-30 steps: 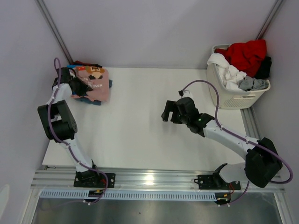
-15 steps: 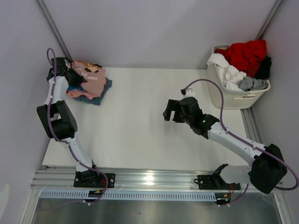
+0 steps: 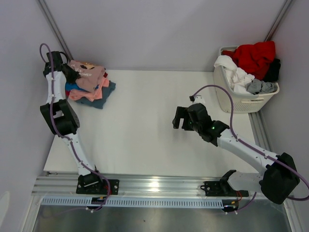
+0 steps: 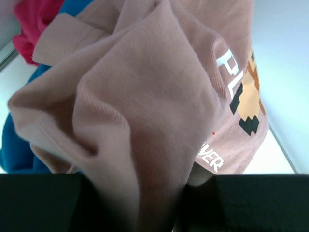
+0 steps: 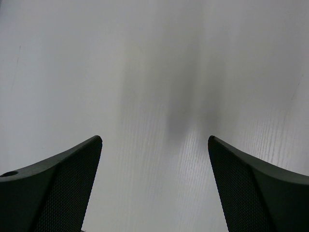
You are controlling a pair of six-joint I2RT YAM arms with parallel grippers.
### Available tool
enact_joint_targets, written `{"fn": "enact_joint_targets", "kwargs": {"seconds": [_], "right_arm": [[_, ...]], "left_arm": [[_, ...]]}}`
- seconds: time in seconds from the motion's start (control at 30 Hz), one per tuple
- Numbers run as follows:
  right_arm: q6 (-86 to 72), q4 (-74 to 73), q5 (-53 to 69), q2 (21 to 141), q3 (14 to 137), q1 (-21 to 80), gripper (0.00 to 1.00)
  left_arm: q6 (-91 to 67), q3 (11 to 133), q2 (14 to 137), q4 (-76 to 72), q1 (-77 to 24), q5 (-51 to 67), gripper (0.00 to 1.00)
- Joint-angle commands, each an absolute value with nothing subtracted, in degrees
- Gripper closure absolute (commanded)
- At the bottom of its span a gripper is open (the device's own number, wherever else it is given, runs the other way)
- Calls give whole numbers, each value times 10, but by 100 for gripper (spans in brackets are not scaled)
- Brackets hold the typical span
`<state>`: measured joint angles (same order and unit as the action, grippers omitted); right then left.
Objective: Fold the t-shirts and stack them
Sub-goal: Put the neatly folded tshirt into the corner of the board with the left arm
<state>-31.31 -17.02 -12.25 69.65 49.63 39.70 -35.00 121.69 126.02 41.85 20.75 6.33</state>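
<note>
A dusty-pink t-shirt point(image 3: 88, 75) with white chest text lies bunched on top of a pile at the table's far left corner. Under it show a blue t-shirt point(image 3: 72, 87), a salmon one point(image 3: 94, 92) and a slate one point(image 3: 101, 100). My left gripper point(image 3: 65, 73) is at the pile's left edge, by the wall. In the left wrist view a fold of the pink t-shirt point(image 4: 145, 96) runs down between the jaws of the left gripper point(image 4: 157, 205), which is shut on it. My right gripper point(image 3: 179, 119) hovers over bare table, open and empty point(image 5: 154, 159).
A white slatted laundry basket point(image 3: 241, 102) stands at the far right, heaped with red point(image 3: 253, 55), white point(image 3: 232, 71) and grey point(image 3: 263, 87) cloth. The left wall runs close behind the pile. Metal rails line the near edge.
My left gripper has pulled the pink t-shirt back and left toward the wall, uncovering the blue and salmon layers. The right arm has drifted slightly nearer and to the right, still open.
</note>
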Motion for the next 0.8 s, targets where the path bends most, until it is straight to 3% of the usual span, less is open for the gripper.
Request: {"fn": "enact_joint_targets", "kwargs": {"seconds": [0.0, 0.2, 0.23, 0.27, 0.5, 0.53, 0.77], "right_arm": [[-318, -179, -138, 686, 503, 401, 5], [-324, -176, -136, 697, 502, 403, 5], [-326, -174, -135, 698, 502, 403, 5], [-326, -173, -135, 699, 500, 403, 5], [-327, -156, -133, 706, 495, 407, 5], [-327, -155, -133, 705, 494, 407, 5], [-323, -148, -122, 700, 481, 410, 5]], "left_arm": [[-351, 1270, 1277, 396, 220, 39, 71], [-340, 1212, 1241, 342, 219, 69, 60], [-339, 1189, 1233, 320, 219, 69, 40], [-339, 1168, 1225, 311, 220, 69, 36], [-332, 1126, 1171, 288, 220, 67, 27], [-331, 1122, 1164, 284, 221, 62, 1], [-326, 1104, 1094, 240, 222, 69, 1]]}}
